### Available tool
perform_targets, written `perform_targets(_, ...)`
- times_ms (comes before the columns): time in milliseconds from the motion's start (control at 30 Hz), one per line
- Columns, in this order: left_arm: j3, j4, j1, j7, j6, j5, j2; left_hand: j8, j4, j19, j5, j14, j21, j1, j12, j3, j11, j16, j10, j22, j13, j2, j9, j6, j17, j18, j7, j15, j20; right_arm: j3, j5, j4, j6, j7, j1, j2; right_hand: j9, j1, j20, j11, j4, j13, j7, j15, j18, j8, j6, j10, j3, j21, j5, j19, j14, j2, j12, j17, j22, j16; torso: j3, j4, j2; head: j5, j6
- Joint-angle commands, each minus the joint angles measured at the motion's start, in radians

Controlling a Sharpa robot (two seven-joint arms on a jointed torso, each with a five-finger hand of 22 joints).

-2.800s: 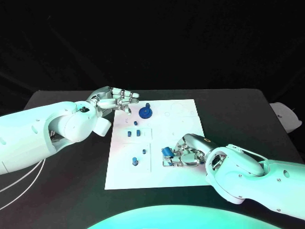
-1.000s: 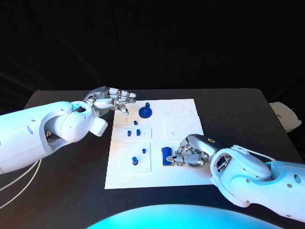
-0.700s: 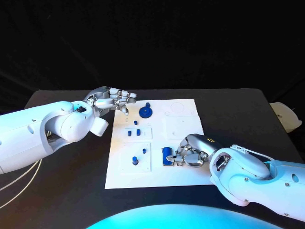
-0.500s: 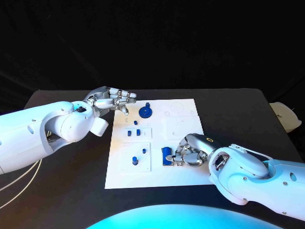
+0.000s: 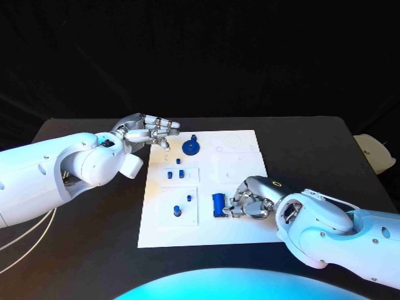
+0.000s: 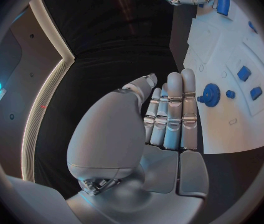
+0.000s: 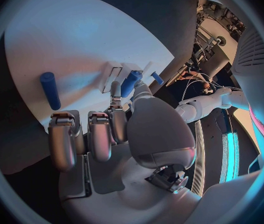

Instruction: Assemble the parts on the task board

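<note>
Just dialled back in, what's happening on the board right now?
The right hand is at the near right part of the white task board, fingers curled by a blue cylinder part; whether it grips the part I cannot tell. The left hand hovers at the board's far left corner, holding nothing, beside the blue gear-like part. Several small blue parts sit in the board's middle panels.

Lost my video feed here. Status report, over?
Left hand open, idle at task board's far corner. Right hand by blue part on the board. Nothing in the way.
</note>
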Motion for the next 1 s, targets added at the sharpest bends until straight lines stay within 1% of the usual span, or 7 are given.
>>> perform_targets(33,0.0,0.0,0.001,0.008,0.011,0.005,0.003,0.006,-0.001,-0.004,0.001,-0.005,-0.004,-0.007,0.007,-0.005,0.002,-0.006,-0.006,-0.001,-0.001,0.006,0.0,-0.008,-0.002,0.013,0.001,0.0,-0.001,0.0,-0.031,0.004,0.016,-0.008,-0.001,-0.005,0.001,0.011,-0.007,-0.001,-0.006,0.063,-0.005,-0.007,-0.005,0.004,0.0,0.008,0.002,-0.001,-0.004,0.095,0.092,0.003,-0.006,0.184,0.25,0.003,0.0011,-0.0006,0.0,0.0,0.002)
perform_targets(333,0.0,-0.001,0.0,0.008,0.012,0.005,0.004,0.006,-0.001,-0.004,0.001,-0.005,-0.004,-0.007,0.007,-0.005,0.002,-0.006,-0.006,-0.001,-0.001,0.006,0.0,-0.008,-0.002,0.013,0.001,0.0,-0.001,0.002,-0.04,0.039,-0.05,0.002,0.005,-0.047,0.0,0.005,-0.006,0.002,0.003,0.055,-0.001,-0.006,-0.004,-0.001,-0.008,0.003,-0.004,-0.009,0.001,0.093,0.091,0.006,-0.018,0.179,0.248,0.001,-0.0003,-0.0004,0.001,-0.007,0.006)
perform_targets(433,-0.001,-0.001,0.0,0.009,0.011,0.006,0.004,0.006,-0.001,-0.004,0.001,-0.005,-0.004,-0.007,0.007,-0.005,0.002,-0.006,-0.006,-0.001,-0.001,0.006,0.0,-0.008,-0.002,0.013,0.001,0.0,-0.001,0.003,-0.027,0.052,-0.067,0.016,0.027,-0.089,-0.006,0.006,-0.003,0.01,0.007,0.049,0.009,-0.001,-0.001,-0.017,-0.03,-0.002,-0.012,-0.022,0.004,0.088,0.089,0.0,-0.028,0.172,0.244,-0.002,-0.0001,0.0001,0.001,-0.011,0.007)
perform_targets(600,-0.001,0.001,0.0,0.009,0.01,0.006,0.003,0.006,-0.001,-0.004,0.001,-0.005,-0.004,-0.007,0.007,-0.005,0.002,-0.006,-0.006,-0.001,-0.001,0.006,0.0,-0.008,-0.002,0.013,0.001,0.0,-0.001,0.003,-0.017,0.042,-0.051,0.034,0.063,-0.164,-0.03,0.022,0.01,0.031,0.007,0.031,0.035,0.017,0.005,-0.07,-0.081,-0.018,-0.025,-0.052,0.007,0.078,0.086,-0.012,-0.057,0.158,0.236,-0.009,-0.0035,-0.0021,-0.001,-0.026,0.009)
perform_targets(633,-0.001,0.001,0.0,0.01,0.009,0.007,0.003,0.006,-0.001,-0.004,0.001,-0.005,-0.004,-0.007,0.007,-0.005,0.002,-0.006,-0.006,-0.001,-0.001,0.006,0.0,-0.008,-0.002,0.013,0.001,0.0,-0.001,0.003,-0.022,0.039,-0.046,0.035,0.066,-0.175,-0.034,0.026,0.012,0.034,0.006,0.029,0.037,0.019,0.005,-0.076,-0.083,-0.02,-0.027,-0.052,0.005,0.078,0.086,-0.013,-0.06,0.159,0.236,-0.008,-0.0026,-0.002,0.0,-0.03,0.01)
perform_targets(900,-0.001,0.0,0.0,0.011,0.009,0.007,0.003,0.006,-0.001,-0.004,0.001,-0.005,-0.004,-0.007,0.007,-0.005,0.002,-0.006,-0.006,-0.001,-0.001,0.006,0.0,-0.008,-0.002,0.013,0.001,0.0,-0.001,-0.002,-0.059,0.016,-0.012,0.037,0.072,-0.232,-0.041,0.04,0.018,0.034,0.005,0.03,0.036,0.022,0.003,-0.083,-0.059,-0.019,-0.031,-0.043,-0.001,0.082,0.088,-0.012,-0.06,0.168,0.239,-0.005,-0.0021,-0.0071,-0.001,-0.039,0.009)
perform_targets(1000,-0.001,0.0,0.0,0.011,0.01,0.008,0.004,0.006,-0.001,-0.004,0.001,-0.005,-0.004,-0.007,0.007,-0.005,0.002,-0.006,-0.006,-0.001,-0.001,0.006,0.0,-0.008,-0.002,0.013,0.001,0.0,-0.001,-0.004,-0.064,0.013,0.0,0.034,0.062,-0.235,-0.042,0.046,0.018,0.032,0.004,0.031,0.033,0.021,0.003,-0.082,-0.046,-0.018,-0.032,-0.04,-0.001,0.083,0.088,-0.01,-0.059,0.17,0.24,-0.004,-0.0012,-0.0045,-0.001,-0.04,0.008)
